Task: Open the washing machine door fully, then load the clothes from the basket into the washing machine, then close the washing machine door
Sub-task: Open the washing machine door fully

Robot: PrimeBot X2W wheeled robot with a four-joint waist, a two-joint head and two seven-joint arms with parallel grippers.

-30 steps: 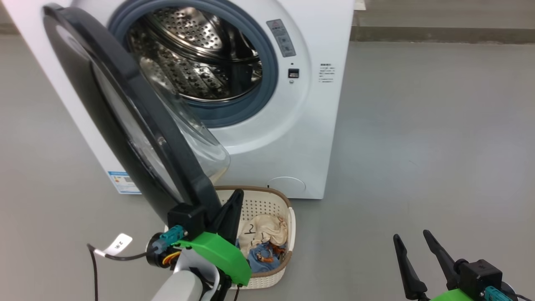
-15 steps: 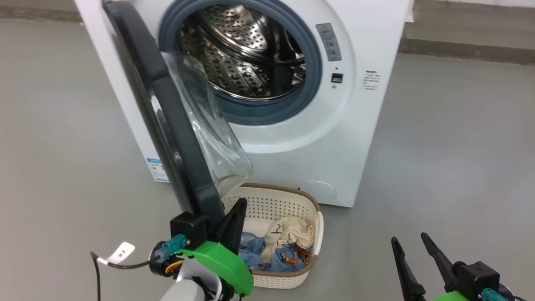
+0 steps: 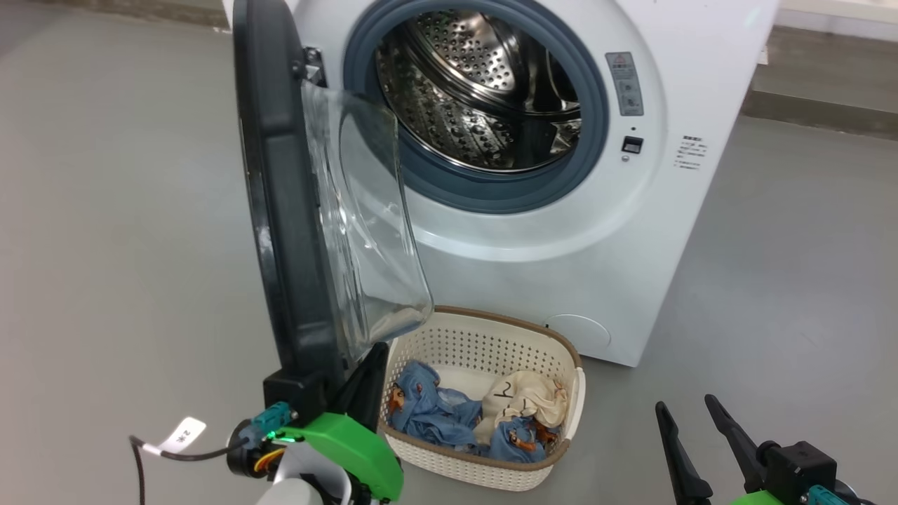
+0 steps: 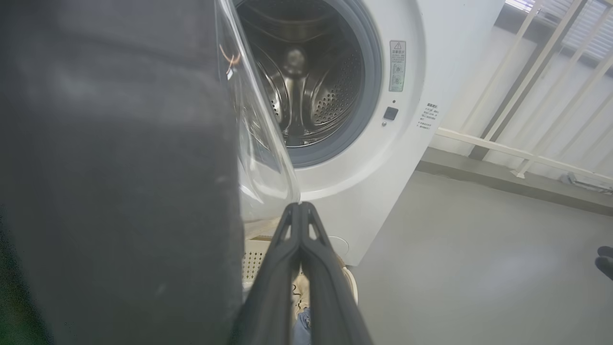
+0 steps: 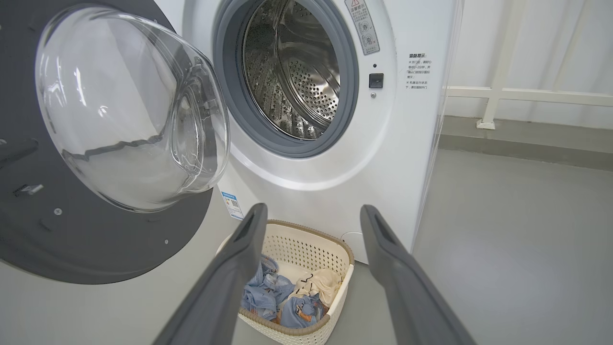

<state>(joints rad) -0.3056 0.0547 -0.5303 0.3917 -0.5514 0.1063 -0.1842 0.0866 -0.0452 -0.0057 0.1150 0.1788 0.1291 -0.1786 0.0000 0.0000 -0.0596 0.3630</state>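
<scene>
The washing machine point(image 3: 561, 231) stands with its steel drum point(image 3: 484, 91) in plain sight. The washing machine door point(image 3: 280, 210) swings out to the left, edge-on to me, its glass bowl point(image 3: 365, 224) facing the drum. My left gripper point(image 3: 379, 347) is shut and holds nothing. Its fingers lie against the door's lower inner edge, just under the glass point(image 4: 258, 143). The basket point(image 3: 484, 351) sits on the floor before the machine, with the clothes point(image 3: 435, 414) in it, blue and cream. My right gripper point(image 3: 684, 403) hangs open at the lower right, apart from everything. In the right wrist view the basket point(image 5: 311, 249) lies beyond my fingertips point(image 5: 258, 211).
Grey floor point(image 3: 772, 280) spreads to the left and right of the machine. A white railing point(image 5: 503, 91) and a low kerb run behind it on the right. A cable with a white tag point(image 3: 179, 435) hangs off my left wrist.
The head camera has shifted, so the machine sits further right in view. The door has swung wider open, to edge-on, with my left gripper following at its lower edge. My right gripper has moved and turned a little, still open.
</scene>
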